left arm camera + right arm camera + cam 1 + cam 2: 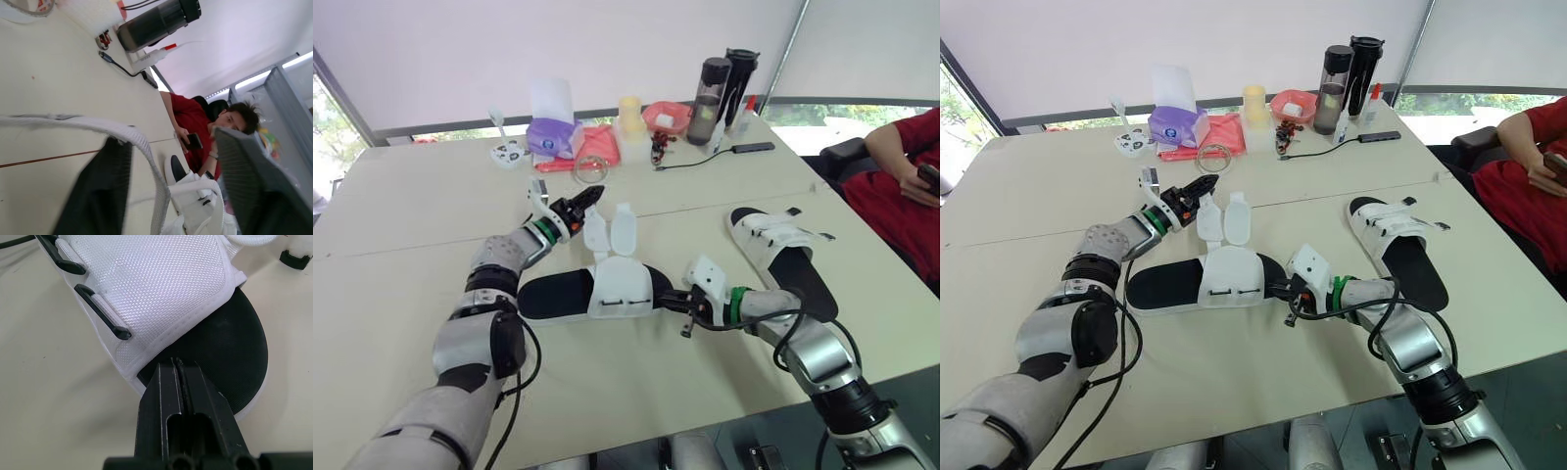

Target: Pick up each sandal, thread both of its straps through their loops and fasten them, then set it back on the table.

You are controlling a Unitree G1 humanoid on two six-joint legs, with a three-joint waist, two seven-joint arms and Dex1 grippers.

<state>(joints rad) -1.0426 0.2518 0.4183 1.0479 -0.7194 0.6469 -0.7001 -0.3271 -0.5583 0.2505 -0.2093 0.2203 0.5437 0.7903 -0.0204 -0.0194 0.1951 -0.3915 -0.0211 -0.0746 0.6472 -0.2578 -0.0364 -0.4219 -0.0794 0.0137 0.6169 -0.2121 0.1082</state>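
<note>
white-topped black-soled sandal (597, 291) flat on the table (411, 196), both straps (611, 231) undone, flipped up; second sandal (781, 249) apart, rightward.

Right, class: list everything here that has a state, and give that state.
near sandal: both straps undone, flaps open.
far sandal: straps lying across its upper.
left gripper: open, a strap between its fingers.
right gripper: shut, tip against the near sandal's end.
black bottle: upright, lid on.

The left end effector (587, 199) sits just beside a raised strap (595, 233) of the near sandal (607, 292).
</note>
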